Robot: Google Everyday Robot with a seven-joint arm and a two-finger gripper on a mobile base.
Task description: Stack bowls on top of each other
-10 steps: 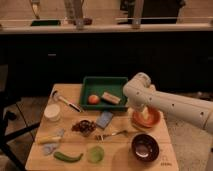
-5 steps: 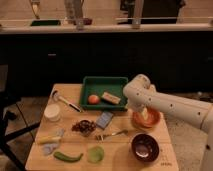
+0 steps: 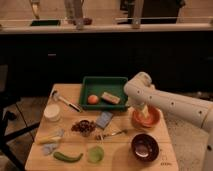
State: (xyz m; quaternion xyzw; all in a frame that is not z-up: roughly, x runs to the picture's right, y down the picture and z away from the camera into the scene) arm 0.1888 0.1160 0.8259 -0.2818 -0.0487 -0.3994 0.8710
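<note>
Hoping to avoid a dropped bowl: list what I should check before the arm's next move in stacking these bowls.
1. Gripper at the orange bowl: ok, it is open just above the bowl.
2. Firm hold on the orange bowl: cannot tell.
3. Orange bowl empty: cannot tell, the gripper hides its inside.
4. Maroon bowl upright and empty: ok.
5. Way between the two bowls free: ok, the metal utensil lies to the left of it.
</note>
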